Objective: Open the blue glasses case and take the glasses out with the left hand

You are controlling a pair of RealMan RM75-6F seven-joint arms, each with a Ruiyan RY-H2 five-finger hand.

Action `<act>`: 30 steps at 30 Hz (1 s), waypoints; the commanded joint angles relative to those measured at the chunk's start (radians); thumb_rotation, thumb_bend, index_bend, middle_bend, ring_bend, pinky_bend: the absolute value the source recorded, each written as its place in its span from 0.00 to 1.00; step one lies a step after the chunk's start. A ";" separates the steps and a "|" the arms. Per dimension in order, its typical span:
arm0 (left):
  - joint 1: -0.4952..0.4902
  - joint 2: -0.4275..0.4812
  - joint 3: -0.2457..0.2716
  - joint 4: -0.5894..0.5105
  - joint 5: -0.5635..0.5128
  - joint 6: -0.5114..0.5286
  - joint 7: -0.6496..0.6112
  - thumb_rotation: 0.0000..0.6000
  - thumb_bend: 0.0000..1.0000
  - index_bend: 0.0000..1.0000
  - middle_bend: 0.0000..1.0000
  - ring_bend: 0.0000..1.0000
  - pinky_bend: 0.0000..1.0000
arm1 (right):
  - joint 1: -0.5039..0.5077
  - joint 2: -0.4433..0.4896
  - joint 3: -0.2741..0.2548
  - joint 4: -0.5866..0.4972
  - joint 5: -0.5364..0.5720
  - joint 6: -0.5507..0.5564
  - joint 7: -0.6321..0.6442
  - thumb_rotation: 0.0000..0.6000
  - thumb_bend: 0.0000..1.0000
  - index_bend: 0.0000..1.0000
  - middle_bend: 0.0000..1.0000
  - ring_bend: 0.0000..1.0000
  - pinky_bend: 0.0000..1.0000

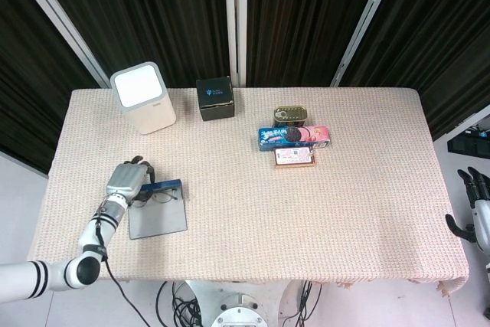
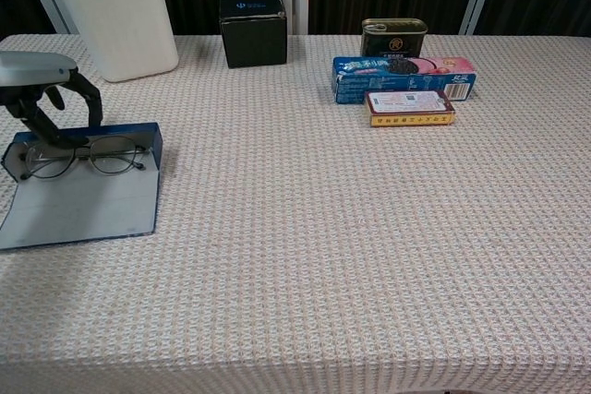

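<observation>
The blue glasses case (image 1: 157, 220) (image 2: 83, 205) lies open near the table's left edge, its grey lid flat toward the front. Thin-framed glasses (image 1: 158, 195) (image 2: 85, 156) rest in its blue tray against the far wall. My left hand (image 1: 128, 181) (image 2: 42, 89) arches over the tray's left end. Its fingers (image 2: 35, 126) curl down on both sides of the case's far wall, and the grip itself is partly hidden. My right hand (image 1: 475, 212) hangs off the table's right side, fingers apart and holding nothing.
A white box-shaped appliance (image 1: 142, 97) (image 2: 114, 11) stands behind the case, with a black box (image 1: 215, 98) (image 2: 253, 29) to its right. A tin (image 2: 394, 37), a blue biscuit pack (image 2: 404, 76) and a small flat box (image 2: 411, 107) sit at the back right.
</observation>
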 commanded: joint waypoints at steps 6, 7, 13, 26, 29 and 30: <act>0.095 -0.089 0.014 0.086 0.281 0.183 -0.077 1.00 0.45 0.58 0.27 0.08 0.22 | 0.002 -0.002 -0.001 0.003 0.001 -0.006 -0.001 1.00 0.28 0.00 0.00 0.00 0.00; 0.110 -0.104 0.017 0.110 0.326 0.210 -0.097 1.00 0.46 0.58 0.27 0.08 0.22 | 0.002 -0.002 -0.001 0.003 0.000 -0.005 -0.001 1.00 0.28 0.00 0.00 0.00 0.00; 0.160 -0.149 0.024 0.198 0.444 0.255 -0.159 1.00 0.45 0.59 0.28 0.08 0.22 | 0.002 -0.001 -0.002 0.000 -0.002 -0.004 -0.005 1.00 0.28 0.00 0.00 0.00 0.00; 0.203 -0.201 0.006 0.307 0.552 0.258 -0.170 1.00 0.46 0.59 0.29 0.09 0.21 | 0.005 -0.002 -0.004 -0.008 0.000 -0.009 -0.018 1.00 0.28 0.00 0.00 0.00 0.00; 0.207 -0.206 -0.005 0.319 0.556 0.247 -0.168 1.00 0.45 0.59 0.29 0.09 0.21 | 0.004 -0.002 -0.005 -0.008 0.000 -0.009 -0.018 1.00 0.28 0.00 0.00 0.00 0.00; 0.208 -0.207 -0.008 0.322 0.557 0.243 -0.167 1.00 0.45 0.59 0.29 0.09 0.21 | 0.004 -0.002 -0.005 -0.007 0.001 -0.009 -0.017 1.00 0.28 0.00 0.00 0.00 0.00</act>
